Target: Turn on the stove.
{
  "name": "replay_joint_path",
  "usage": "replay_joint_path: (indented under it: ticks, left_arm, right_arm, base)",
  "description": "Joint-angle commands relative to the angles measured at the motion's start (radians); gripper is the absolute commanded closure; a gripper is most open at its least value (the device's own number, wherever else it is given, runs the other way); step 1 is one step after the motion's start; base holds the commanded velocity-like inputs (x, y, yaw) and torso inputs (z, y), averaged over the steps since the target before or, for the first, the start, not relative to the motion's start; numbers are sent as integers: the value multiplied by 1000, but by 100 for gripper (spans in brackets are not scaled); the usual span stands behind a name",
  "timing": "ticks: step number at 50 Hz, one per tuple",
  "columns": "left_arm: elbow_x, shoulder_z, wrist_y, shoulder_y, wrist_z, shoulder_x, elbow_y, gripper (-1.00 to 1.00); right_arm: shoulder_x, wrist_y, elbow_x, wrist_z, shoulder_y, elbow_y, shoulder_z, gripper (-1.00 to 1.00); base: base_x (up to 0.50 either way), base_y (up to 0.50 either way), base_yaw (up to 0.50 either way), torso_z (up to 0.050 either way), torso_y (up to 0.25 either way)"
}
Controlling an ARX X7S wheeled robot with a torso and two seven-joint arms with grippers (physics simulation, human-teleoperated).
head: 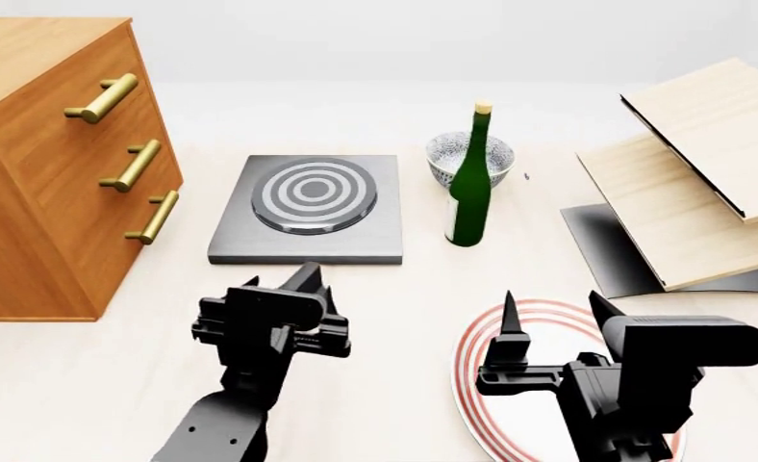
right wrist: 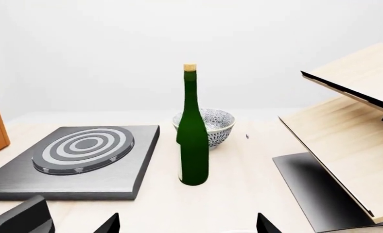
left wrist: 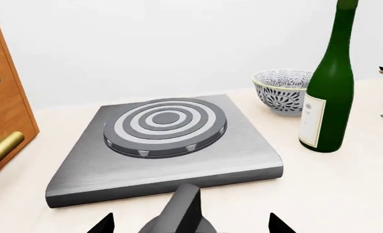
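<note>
The stove (head: pixel 309 207) is a flat dark-grey square hotplate with one round ringed burner (head: pixel 313 192), at the middle of the table. It also shows in the left wrist view (left wrist: pixel 165 145) and the right wrist view (right wrist: pixel 75 160). My left gripper (head: pixel 290 289) is open just in front of the stove's near edge. In the left wrist view its fingertips (left wrist: pixel 104 224) stand wide apart, with a dark wedge-shaped piece (left wrist: pixel 183 208) rising between them; I cannot tell if it is the black knob. My right gripper (head: pixel 555 318) is open and empty.
A green bottle (head: pixel 469 192) and a patterned bowl (head: pixel 450 154) stand right of the stove. A wooden drawer cabinet (head: pixel 45 173) stands at the left. Wooden boards on a curved black stand (head: pixel 700 183) are at the right. A red-ringed plate (head: pixel 463 356) lies under my right gripper.
</note>
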Motion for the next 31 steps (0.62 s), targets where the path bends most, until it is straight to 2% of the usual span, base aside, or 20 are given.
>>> replay_joint_path:
  ticks: [1, 9, 15, 31]
  left_arm:
    - [-152, -67, -388, 139, 9, -89, 629, -100]
    - [-229, -199, -456, 194, -29, -96, 775, -100]
    - [-238, -248, -454, 221, -55, -91, 780, -100]
    - [-224, -252, -423, 231, -70, -95, 727, -100]
  right_arm:
    - [1, -9, 8, 8, -5, 2, 1, -100]
    - [6, -15, 3, 16, -5, 10, -14, -100]
    - [9, -32, -7, 22, -10, 22, -24, -100]
    - [14, -51, -10, 36, -13, 38, -35, -100]
  base:
    - [0, 0, 0, 0, 0]
    - [0, 0, 0, 0, 0]
    - [0, 0, 0, 0, 0]
    - [0, 0, 0, 0, 0]
